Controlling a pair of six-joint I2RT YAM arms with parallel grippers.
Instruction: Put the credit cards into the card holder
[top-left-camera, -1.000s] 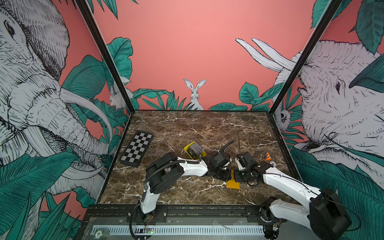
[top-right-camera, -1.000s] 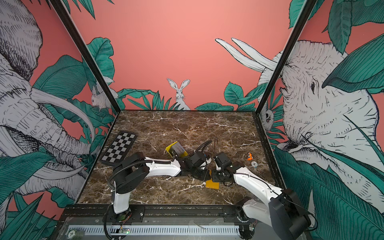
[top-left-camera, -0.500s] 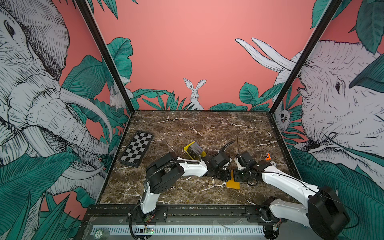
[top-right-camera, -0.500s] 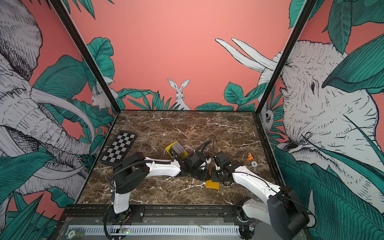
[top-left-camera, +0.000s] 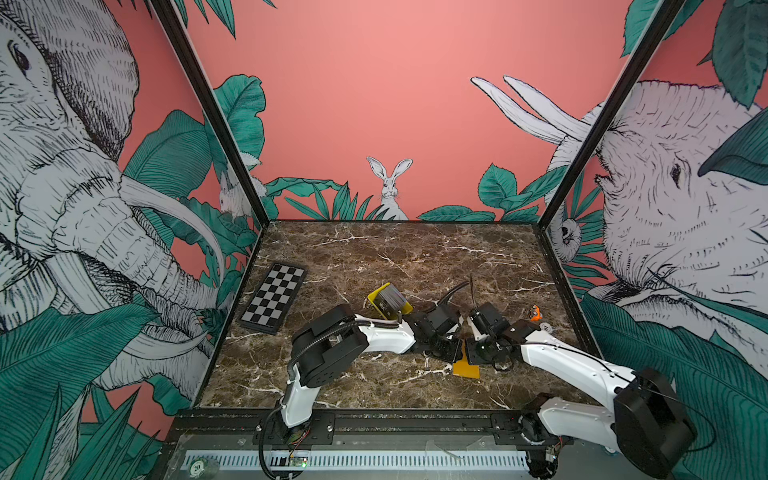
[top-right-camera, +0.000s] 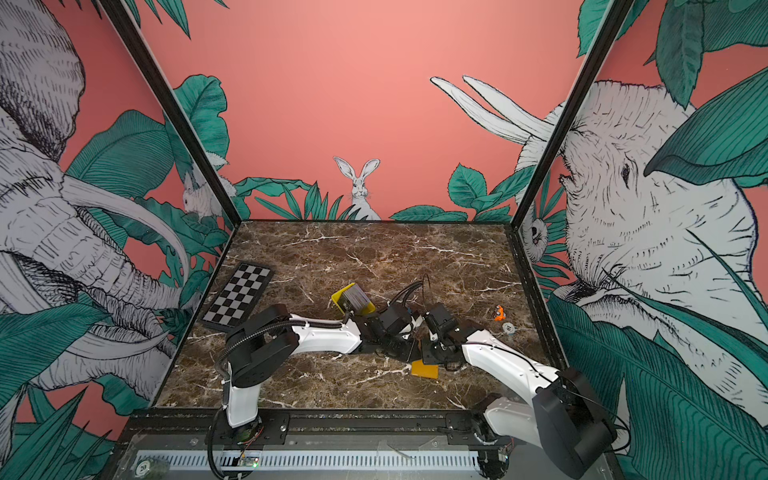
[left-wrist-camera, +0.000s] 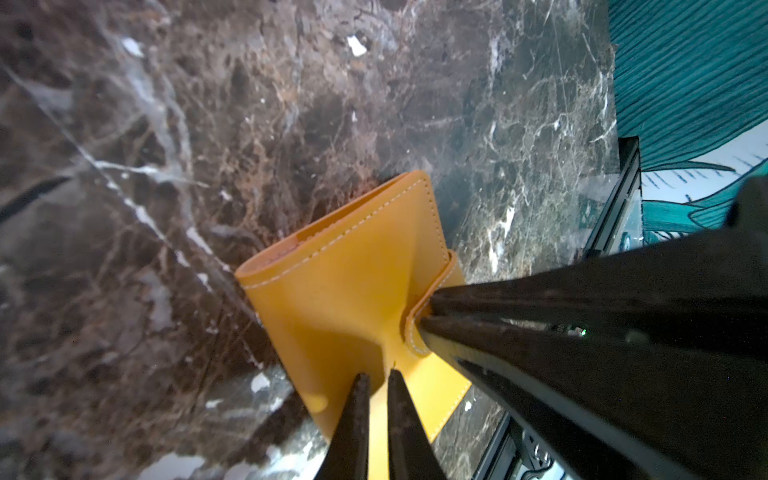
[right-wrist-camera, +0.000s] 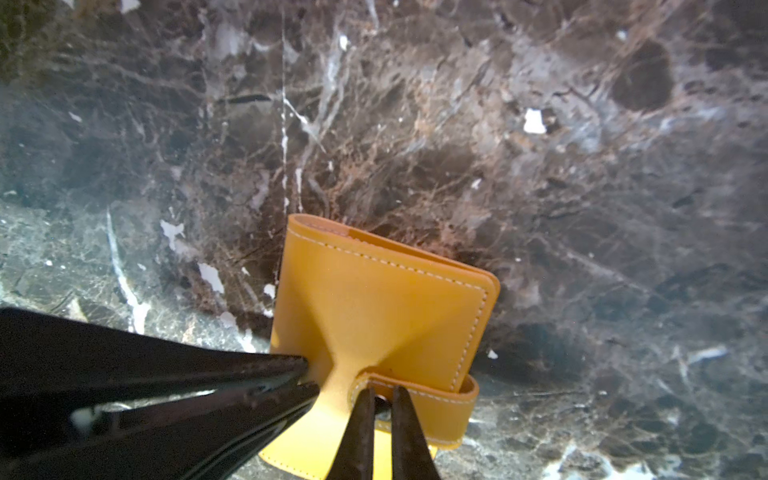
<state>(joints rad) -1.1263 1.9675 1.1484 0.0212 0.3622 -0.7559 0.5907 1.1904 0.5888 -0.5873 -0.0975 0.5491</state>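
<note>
Marble tabletop (top-left-camera: 374, 257), card holder (left-wrist-camera: 345, 291) unmoved, left claw (left-wrist-camera: 377, 376) still clamped on it, right claw (right-wrist-camera: 382, 392) still pinching its tab (right-wrist-camera: 436, 399)

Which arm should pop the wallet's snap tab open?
Right. The right end effector is shut on the snap tab of the wallet. The left end effector pinches the wallet's front flap, so it can probably brace.

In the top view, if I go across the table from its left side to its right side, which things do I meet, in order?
Checkered board → yellow tray with the cards in it → card holder → small orange thing.
</note>
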